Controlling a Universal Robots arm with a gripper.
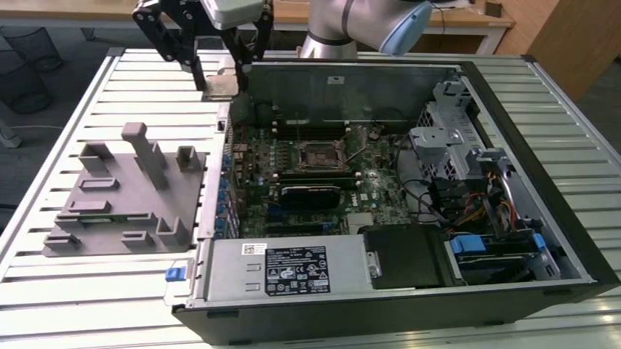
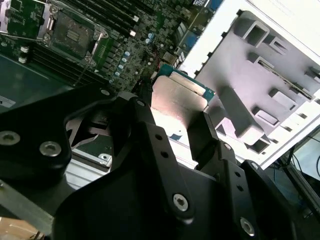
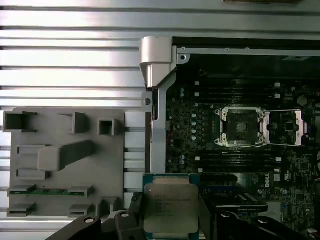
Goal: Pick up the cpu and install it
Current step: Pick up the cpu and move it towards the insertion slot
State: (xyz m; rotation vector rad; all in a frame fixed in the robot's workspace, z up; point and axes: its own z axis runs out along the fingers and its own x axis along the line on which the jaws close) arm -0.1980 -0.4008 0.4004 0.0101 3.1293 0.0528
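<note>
claw [image 3: 170,222] pinching cpu [image 3: 169,207] over pc case [image 3: 159,55] edge, nr grey fixture tray [image 3: 112,167].

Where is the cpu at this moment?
The cpu is gripped in the claw, above the computer case's wall on the exterior view's left, near the grey tray.

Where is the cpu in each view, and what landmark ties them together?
Exterior view: cpu held in the gripper at the case's far corner, toward the exterior view's left.
Second wrist view: cpu in the gripper, between the motherboard and the grey tray.
First wrist view: cpu in the gripper, over the case wall.
Shared landmark: the open socket.
</note>
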